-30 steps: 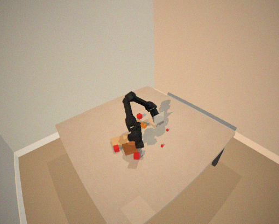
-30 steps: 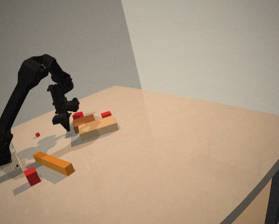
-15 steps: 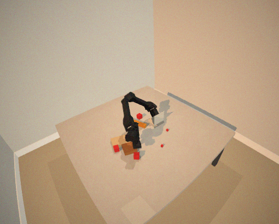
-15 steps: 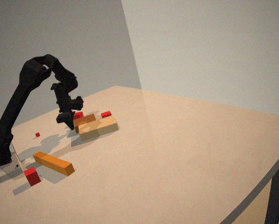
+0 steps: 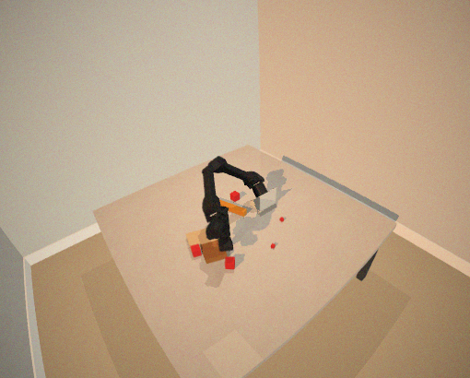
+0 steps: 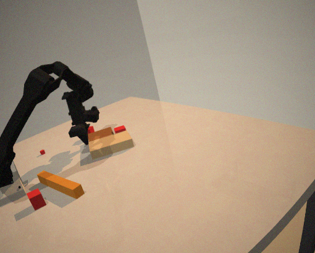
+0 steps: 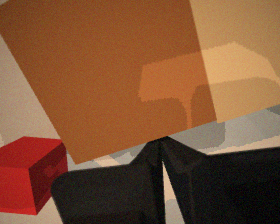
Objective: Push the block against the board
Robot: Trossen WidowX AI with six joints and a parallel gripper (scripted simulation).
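Note:
The square brown block (image 5: pixel 213 253) (image 6: pixel 100 133) (image 7: pixel 106 75) lies flat with one whole side along the long side of the tan board (image 5: pixel 194 237) (image 6: pixel 121 139) (image 7: pixel 251 25). No gap shows between them in the wrist view. Their near edges, facing my gripper, run in one line there and look even. My gripper (image 5: pixel 226 249) (image 6: pixel 87 143) (image 7: pixel 158 139) is shut and empty. Its tips are low at the block's near side, close to or touching it; I cannot tell which. The arm hides part of the board in the top view.
A red cube (image 5: pixel 229 263) (image 6: pixel 91 129) (image 7: pixel 31 172) is close to the block's near corner. Another red cube (image 5: pixel 195 251) (image 6: pixel 120 129) is beyond the block, near the board. An orange bar (image 5: pixel 233 208) (image 6: pixel 61 184) and a red cube (image 5: pixel 234 196) (image 6: pixel 36 199) lie near the arm's base.

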